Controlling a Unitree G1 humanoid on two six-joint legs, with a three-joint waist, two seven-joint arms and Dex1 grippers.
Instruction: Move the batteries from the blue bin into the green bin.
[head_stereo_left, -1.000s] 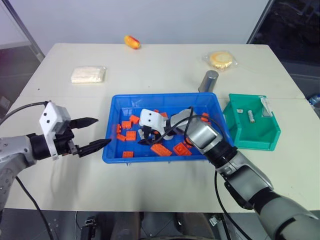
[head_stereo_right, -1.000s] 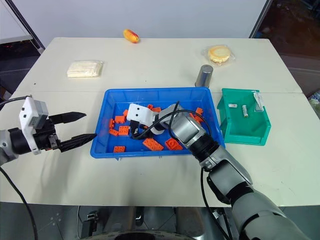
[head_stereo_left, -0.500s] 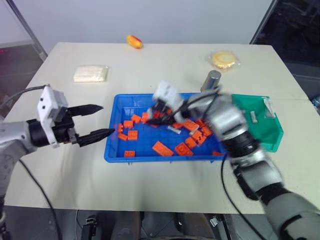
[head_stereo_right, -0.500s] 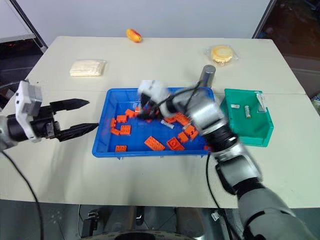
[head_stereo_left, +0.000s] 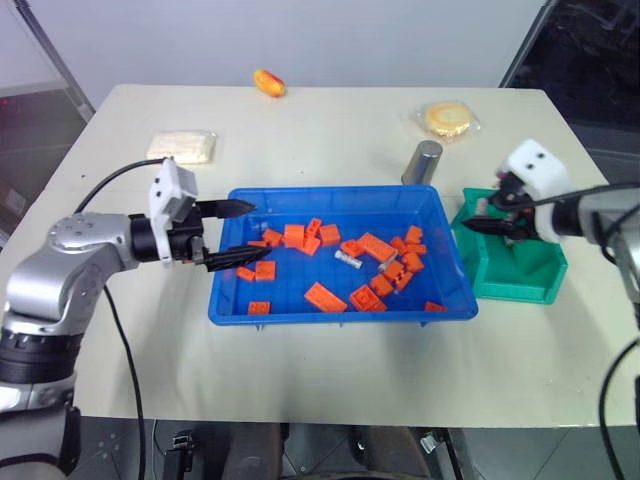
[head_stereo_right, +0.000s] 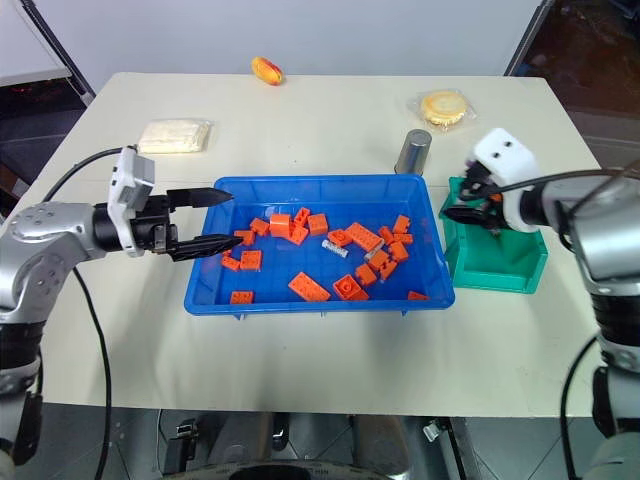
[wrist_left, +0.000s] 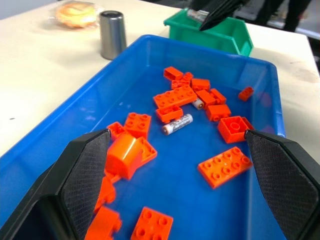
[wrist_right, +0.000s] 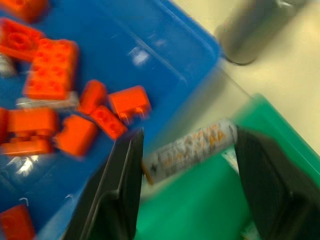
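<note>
R tool (wrist_right: 187, 150) is above the far-left part of the green bin (head_stereo_left: 520, 270), clamped on a battery (wrist_right: 190, 145) held crosswise between its two fingers; the battery's ends are pinched against them, label side up. In the head views the R tool (head_stereo_right: 470, 205) sits at the bin's left wall, between the bin and the blue bin (head_stereo_left: 340, 310).

L tool (head_stereo_left: 235, 232) is wide, nothing in it, fingers pointing toward the centre over the blue bin's left rim. L wrist view: both finger pads (wrist_left: 82, 175) flank the tray interior, tips just inside the rim.

Blue bin is mid-table, full of scattered orange bricks (head_stereo_left: 325, 296). One battery in tray (wrist_left: 177, 124) lies loose on the tray floor near centre, just beside a long orange brick; a 2nd one (wrist_left: 198, 104) is partly tucked under bricks, only an end showing. Head view has the loose battery at (head_stereo_left: 348, 258).

Green bin is right of the blue bin, near but not touching as far as I can tell. Its inside is mostly blocked by the R tool in the head views.

Grey can (head_stereo_left: 420, 163) is upright just behind the blue bin's far-right corner. White packet (head_stereo_left: 181, 147) is far-left on the table (head_stereo_left: 330, 130), a yellow-red item (head_stereo_left: 267, 83) at the far edge, a wrapped round snack (head_stereo_left: 446, 120) far-right.
</note>
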